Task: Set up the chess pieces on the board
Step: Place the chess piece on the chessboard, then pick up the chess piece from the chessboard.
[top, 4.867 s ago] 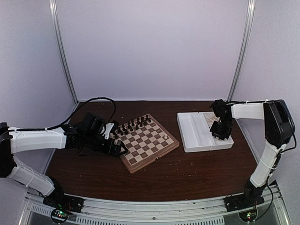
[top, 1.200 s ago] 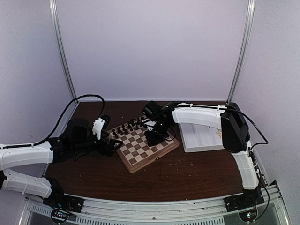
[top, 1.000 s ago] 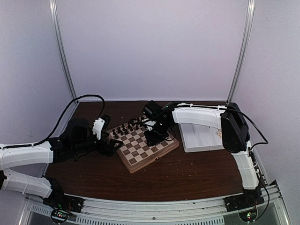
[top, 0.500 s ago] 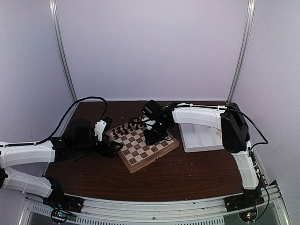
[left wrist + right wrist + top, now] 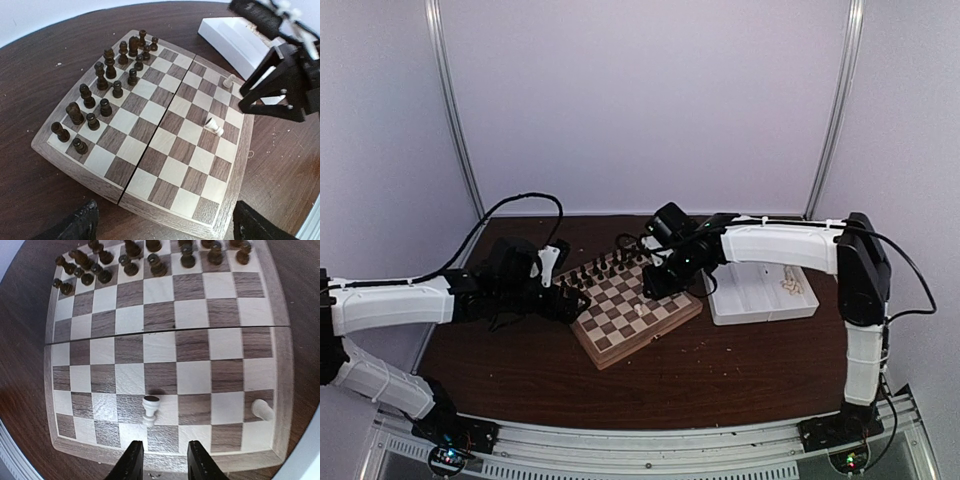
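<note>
Top: right gripper hangs over the far-right side of the square wooden checkered chessboard. The left gripper is at its left edge. More cream pieces lie in the white rectangular tray right of the board.

Left wrist: left claw spread wide, empty. Two tiny cream-white chess pieces on the board's right half, one maybe tipped.

Right wrist: fingers slightly parted, pinching nothing, with the piece free just ahead. Placement looks unfinished. Next: set it upright, then fetch another.
</note>
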{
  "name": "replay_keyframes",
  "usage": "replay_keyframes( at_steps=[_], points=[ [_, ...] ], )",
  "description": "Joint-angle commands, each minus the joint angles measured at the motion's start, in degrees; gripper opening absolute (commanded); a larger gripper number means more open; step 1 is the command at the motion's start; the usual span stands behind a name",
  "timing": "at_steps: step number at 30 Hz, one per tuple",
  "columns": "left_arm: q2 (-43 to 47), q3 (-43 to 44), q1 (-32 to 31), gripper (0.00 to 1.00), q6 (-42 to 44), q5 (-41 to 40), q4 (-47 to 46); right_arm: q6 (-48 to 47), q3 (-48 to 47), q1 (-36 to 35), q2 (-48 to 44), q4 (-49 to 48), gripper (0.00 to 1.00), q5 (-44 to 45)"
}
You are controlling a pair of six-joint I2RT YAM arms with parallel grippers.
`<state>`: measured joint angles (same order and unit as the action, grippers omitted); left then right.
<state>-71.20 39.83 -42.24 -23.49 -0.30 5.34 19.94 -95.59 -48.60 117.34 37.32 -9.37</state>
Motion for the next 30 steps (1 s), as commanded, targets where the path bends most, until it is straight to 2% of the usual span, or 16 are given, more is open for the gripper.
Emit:
replay_keyframes(
  at_steps=[1, 4, 6, 10, 12, 15, 22, 30],
  points=[
    [-6.1, 9.5, -2.7, 0.93, -9.5, -5.5, 12.0, 3.3, 7.1, 1.7, -10.0, -7.4, 0.33, 8.2],
    [-11.6, 18.0, -6.7, 0.93, -13.0, -11.0, 20.8, 4.8, 12.3, 2.6, -14.8, -10.0, 0.33, 13.0],
    [-15.6, 23.8, -9.0, 0.94, -18.8, -15.1, 27.3, 5.5, 15.8, 3.3, -17.8, -12.0, 0.32, 15.5],
    [-22.8, 32.6, -13.0, 0.95, -27.3, -18.3, 33.3, 6.2, 21.7, 4.2, -23.3, -15.0, 0.32, 18.7],
    [-25.6, 36.1, -15.2, 0.94, -28.9, -19.3, 33.7, 6.2, 24.0, 4.6, -25.5, -15.8, 0.32, 20.0],
    [-29.4, 39.1, -16.7, 0.86, -31.6, -21.0, 33.7, 6.2, 27.1, 5.0, -28.8, -16.5, 0.32, 21.7],
    [-37.0, 44.5, -16.9, 0.6, -33.1, -22.6, 33.2, 4.5, 34.4, 5.7, -37.1, -18.6, 0.32, 23.3],
    [-44.3, 49.7, -16.9, 0.58, -37.5, -23.2, 32.7, 2.4, 38.9, 6.5, -44.2, -18.7, 0.33, 24.8]
  ],
)
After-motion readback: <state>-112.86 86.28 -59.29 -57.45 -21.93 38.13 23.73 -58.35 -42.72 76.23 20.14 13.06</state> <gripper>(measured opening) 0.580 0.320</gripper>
